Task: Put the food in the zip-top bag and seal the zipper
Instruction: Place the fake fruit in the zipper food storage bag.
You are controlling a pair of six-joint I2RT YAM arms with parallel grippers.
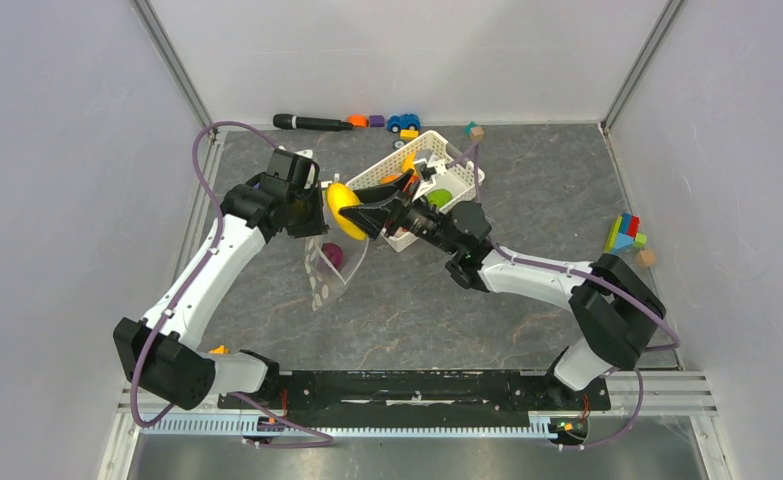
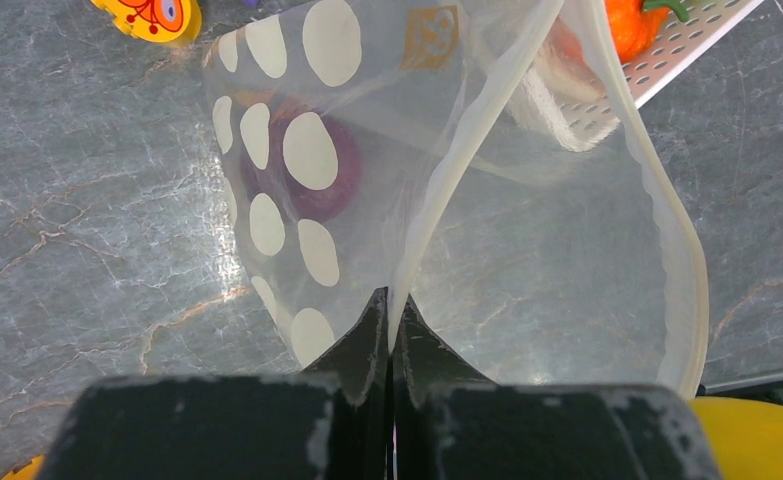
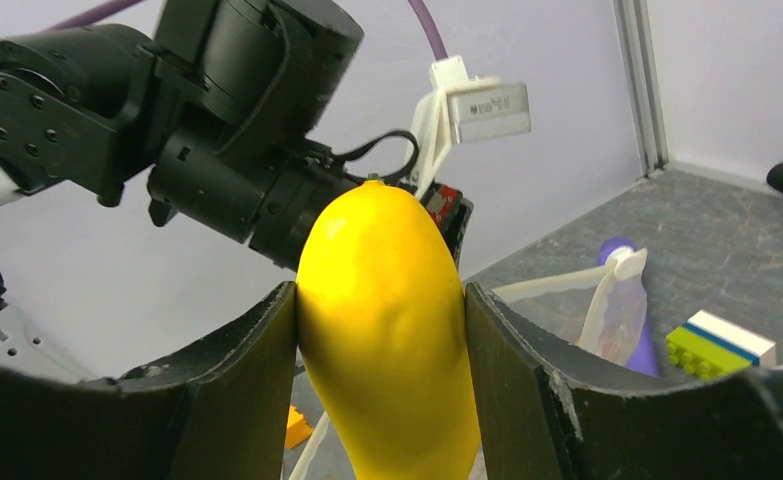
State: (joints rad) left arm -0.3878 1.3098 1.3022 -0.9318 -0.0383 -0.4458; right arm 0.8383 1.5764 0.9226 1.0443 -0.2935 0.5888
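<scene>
The clear zip-top bag [image 1: 332, 272] with white dots hangs open from my left gripper [image 2: 390, 308], which is shut on its mouth edge. The zipper [image 2: 670, 235] runs as a whitish strip round the open mouth. A purple piece of food [image 2: 307, 170] lies inside the bag. My right gripper [image 3: 380, 330] is shut on a yellow fruit [image 3: 382, 320] and holds it just above the bag mouth, close to the left gripper [image 1: 312, 215]. The yellow fruit [image 1: 344, 208] also shows in the top view. An orange fruit [image 2: 632, 25] and a green piece [image 1: 439, 198] lie in the white basket [image 1: 457, 160].
A black microphone [image 1: 310, 122], small blocks [image 1: 365, 121] and a blue toy car [image 1: 403, 122] lie along the back wall. Stacked coloured blocks [image 1: 624, 235] stand at the right. A yellow printed toy [image 2: 152, 15] lies beside the bag. A green and white brick [image 3: 717, 345] lies on the table.
</scene>
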